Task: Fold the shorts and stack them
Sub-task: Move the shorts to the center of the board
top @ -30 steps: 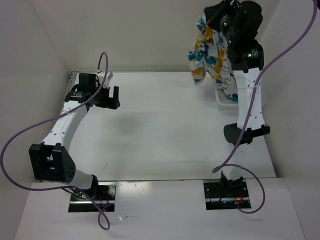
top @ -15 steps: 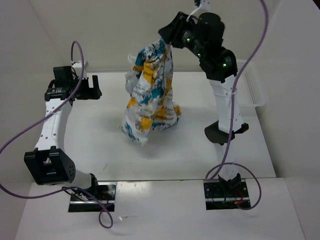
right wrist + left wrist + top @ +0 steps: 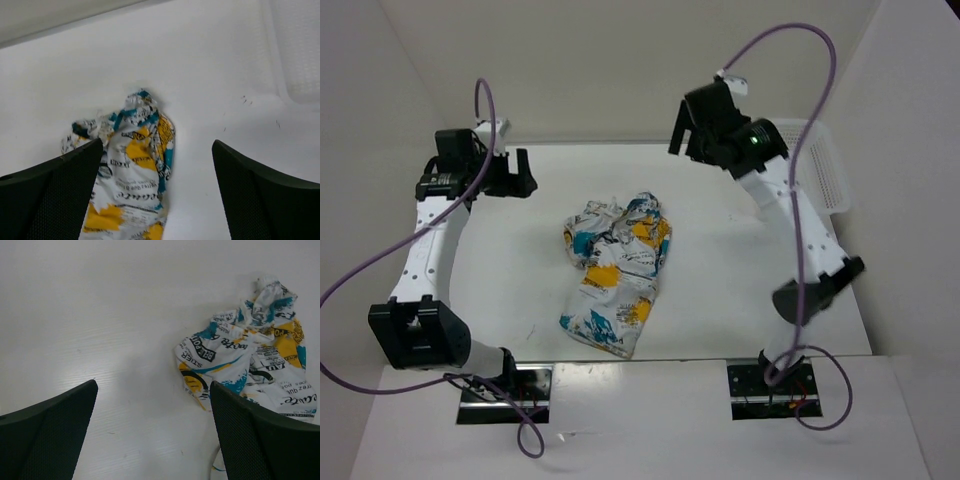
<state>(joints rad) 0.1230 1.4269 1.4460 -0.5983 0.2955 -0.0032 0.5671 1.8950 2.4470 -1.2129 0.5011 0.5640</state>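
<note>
On the white worktop [image 3: 740, 280], crumpled teal-and-orange-printed white fabric shorts [image 3: 615, 270] lie free, seemingly awaiting flattening, left end effector [image 3: 524, 172] and right end effector [image 3: 682, 135] both wide, empty.

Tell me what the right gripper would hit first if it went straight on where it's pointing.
Probably the shorts, which lie just ahead of the open right gripper. It aims near their edge, so the table beside them is possible.

Bright, even light; soft faint shadows; little blur
</note>
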